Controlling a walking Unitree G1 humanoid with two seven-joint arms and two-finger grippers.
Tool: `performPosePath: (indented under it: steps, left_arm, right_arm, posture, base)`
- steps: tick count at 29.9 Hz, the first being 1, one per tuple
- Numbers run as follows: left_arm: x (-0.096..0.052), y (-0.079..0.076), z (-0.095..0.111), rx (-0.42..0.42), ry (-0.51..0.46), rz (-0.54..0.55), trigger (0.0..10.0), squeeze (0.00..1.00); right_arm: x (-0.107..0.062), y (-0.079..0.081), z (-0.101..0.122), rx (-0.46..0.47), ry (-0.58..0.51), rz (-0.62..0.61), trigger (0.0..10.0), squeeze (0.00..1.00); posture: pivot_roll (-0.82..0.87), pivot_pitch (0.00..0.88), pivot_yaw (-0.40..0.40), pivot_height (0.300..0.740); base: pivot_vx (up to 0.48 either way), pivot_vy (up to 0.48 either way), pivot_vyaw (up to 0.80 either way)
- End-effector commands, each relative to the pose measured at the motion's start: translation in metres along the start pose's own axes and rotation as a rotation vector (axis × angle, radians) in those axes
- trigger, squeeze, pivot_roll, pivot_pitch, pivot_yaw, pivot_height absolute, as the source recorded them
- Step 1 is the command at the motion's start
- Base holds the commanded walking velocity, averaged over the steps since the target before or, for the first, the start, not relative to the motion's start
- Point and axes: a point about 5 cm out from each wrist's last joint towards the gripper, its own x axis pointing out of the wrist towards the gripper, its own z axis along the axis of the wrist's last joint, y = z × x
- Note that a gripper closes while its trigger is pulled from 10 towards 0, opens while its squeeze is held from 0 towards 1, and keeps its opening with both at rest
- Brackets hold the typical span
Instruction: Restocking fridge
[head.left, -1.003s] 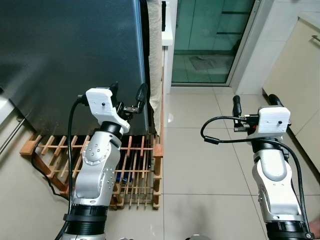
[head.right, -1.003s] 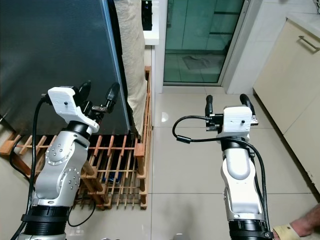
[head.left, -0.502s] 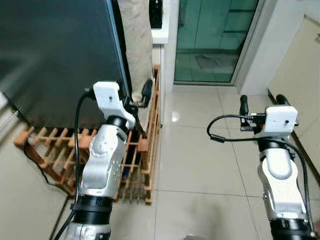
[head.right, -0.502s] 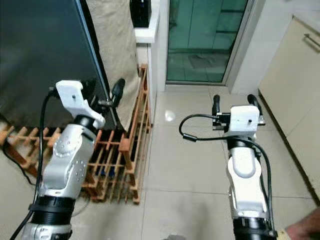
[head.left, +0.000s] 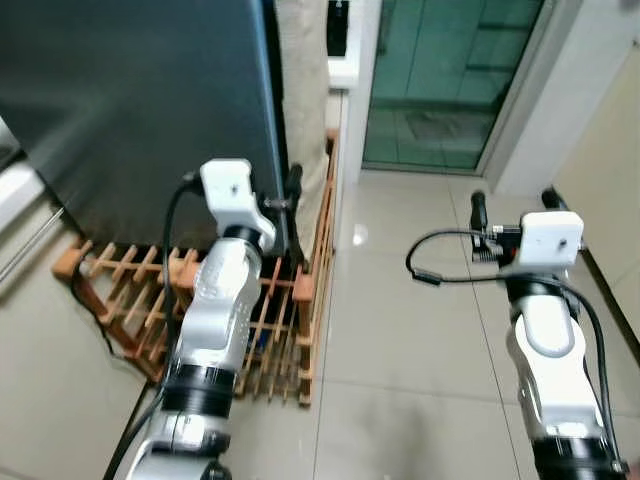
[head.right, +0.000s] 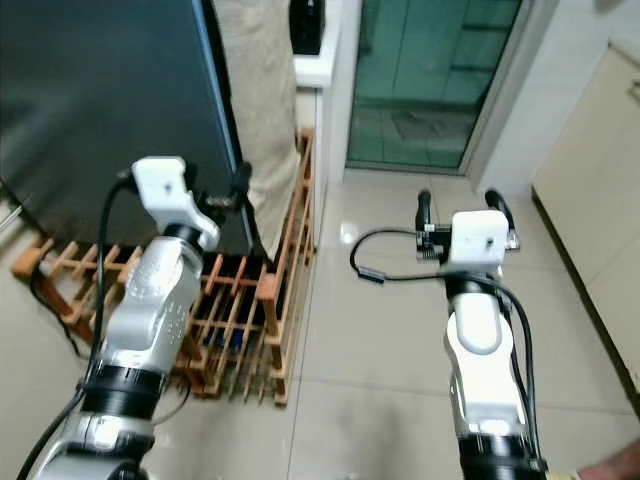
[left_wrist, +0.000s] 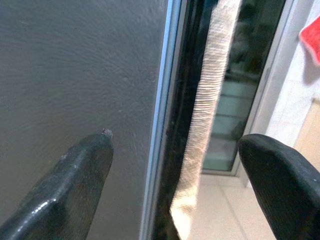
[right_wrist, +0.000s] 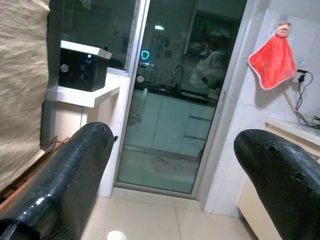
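The fridge's dark door (head.left: 140, 110) is closed and fills the upper left. Its right edge (left_wrist: 170, 120) runs between the two black fingers of my left gripper (left_wrist: 175, 145), which is open and straddles that edge: one finger (left_wrist: 80, 170) is in front of the door face, the other (left_wrist: 280, 175) beyond the edge. In the head view the left gripper (head.right: 225, 192) is raised at the door's edge, above a wooden rack. My right gripper (head.left: 513, 205) is held up over the tiled floor, open with nothing in it.
A wooden slatted rack (head.left: 130, 300) stands on the floor below the fridge. A beige cloth (head.left: 300, 80) hangs beside the door edge. Beyond are a glass sliding door (head.left: 450, 80), a black box on a white shelf (right_wrist: 82, 67) and a red cloth (right_wrist: 272, 62). Cream cabinets (head.right: 600, 200) line the right.
The head view has shifted slightly. My left gripper has moved forward to the fridge door's edge and now straddles it. The right arm holds the same pose.
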Motion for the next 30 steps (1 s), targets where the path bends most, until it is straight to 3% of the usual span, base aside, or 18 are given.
performPosePath:
  steps: [1, 7, 14, 17, 20, 30]
  left_arm:
    - [0.004, 0.001, 0.000, 0.010, -0.001, 0.019, 10.0, 0.00]
    - [0.013, -0.007, 0.013, -0.020, -0.047, -0.021, 10.0, 0.00]
    - [0.005, -0.014, 0.005, -0.066, -0.023, -0.072, 10.0, 0.00]
    - [0.002, -0.026, 0.000, -0.062, -0.006, -0.128, 10.0, 0.00]
    - [0.006, -0.030, -0.001, -0.066, -0.002, -0.110, 10.0, 0.00]
    - [0.020, -0.022, -0.001, -0.059, 0.036, -0.006, 10.0, 0.00]
  right_arm:
    - [0.001, -0.003, 0.001, 0.008, 0.000, -0.018, 10.0, 0.00]
    - [-0.005, -0.010, 0.002, -0.005, 0.003, -0.042, 10.0, 0.00]
    - [-0.012, -0.011, -0.003, -0.008, 0.025, -0.050, 10.0, 0.00]
    - [-0.012, -0.010, -0.004, -0.009, 0.031, -0.047, 10.0, 0.00]
    - [-0.011, -0.011, -0.004, -0.009, 0.033, -0.048, 10.0, 0.00]
    - [-0.012, -0.012, -0.003, -0.014, 0.030, -0.053, 10.0, 0.00]
  posture:
    - [-0.20, 0.038, 0.035, 0.740]
    - [-0.22, 0.060, 0.050, 0.740]
    - [-0.22, 0.075, 0.051, 0.740]
    - [-0.22, 0.077, 0.049, 0.740]
    - [-0.22, 0.079, 0.048, 0.740]
    - [-0.23, 0.085, 0.054, 0.740]
  base:
    - [0.000, 0.000, 0.00]
    - [0.000, 0.000, 0.00]
    - [0.000, 0.000, 0.00]
    - [0.000, 0.000, 0.00]
    - [0.000, 0.000, 0.00]
    - [0.000, 0.000, 0.00]
